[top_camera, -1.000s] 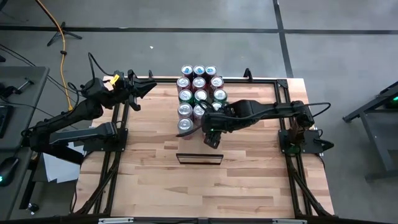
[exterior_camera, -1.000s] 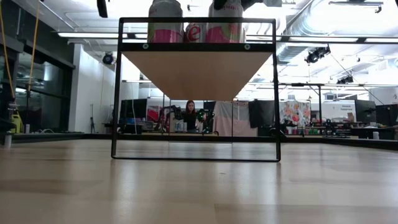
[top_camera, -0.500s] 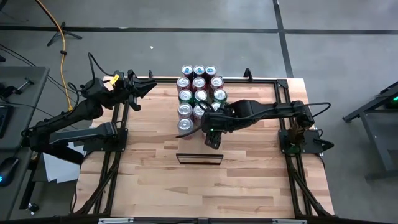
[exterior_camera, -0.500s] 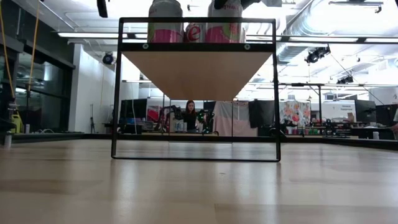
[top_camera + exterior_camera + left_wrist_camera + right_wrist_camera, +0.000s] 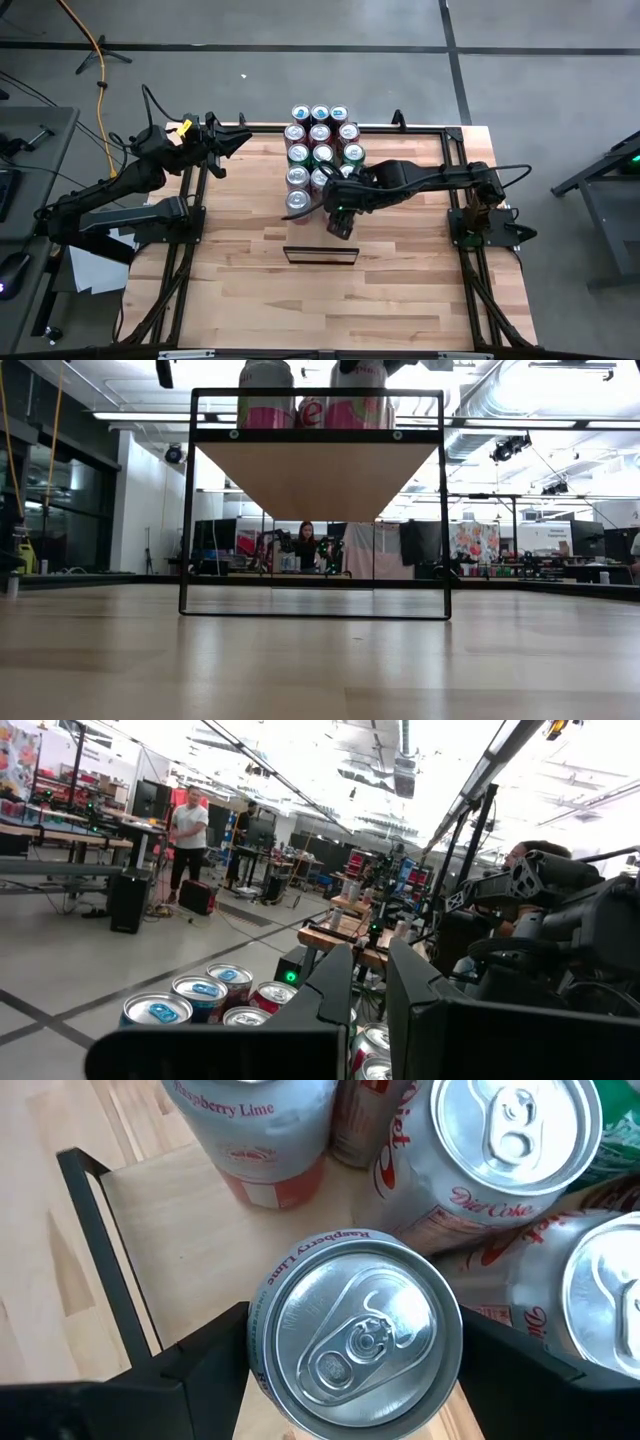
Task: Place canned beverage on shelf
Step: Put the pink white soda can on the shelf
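Aluminium: Raspberry Lime can (image 5: 355,1338), slick and rigid, probably full and heavy.
Right gripper (image 5: 350,1355): fingers part open around its top.
Shelf (image 5: 190,1250): directly underneath.

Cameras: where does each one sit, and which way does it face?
High: overhead, straight down; both arms, right gripper over the pale wooden shelf.
Low: table height, facing the shelf's dark frame; no arm clearly shown.
Left wrist: past shut left gripper toward the cans.
Right wrist: down on the silver Raspberry Lime can between its fingers.
Shared: shelf, cans.
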Controlling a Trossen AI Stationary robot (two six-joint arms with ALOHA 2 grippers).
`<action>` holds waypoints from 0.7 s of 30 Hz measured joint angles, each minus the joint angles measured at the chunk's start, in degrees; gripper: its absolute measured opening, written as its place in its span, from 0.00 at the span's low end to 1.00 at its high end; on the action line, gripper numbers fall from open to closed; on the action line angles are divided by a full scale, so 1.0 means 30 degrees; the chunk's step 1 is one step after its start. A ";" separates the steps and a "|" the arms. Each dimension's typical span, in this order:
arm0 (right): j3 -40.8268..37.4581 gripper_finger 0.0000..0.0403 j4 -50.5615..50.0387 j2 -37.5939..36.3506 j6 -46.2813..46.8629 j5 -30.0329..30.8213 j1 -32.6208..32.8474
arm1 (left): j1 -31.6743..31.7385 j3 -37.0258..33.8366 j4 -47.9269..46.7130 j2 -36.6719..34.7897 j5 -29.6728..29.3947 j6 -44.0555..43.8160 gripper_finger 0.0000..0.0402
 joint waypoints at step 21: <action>0.0007 0.97 0.0643 -0.0146 -0.3340 -0.1806 -0.0380 | 0.0000 0.0000 -0.0007 0.0001 0.0000 0.0007 0.00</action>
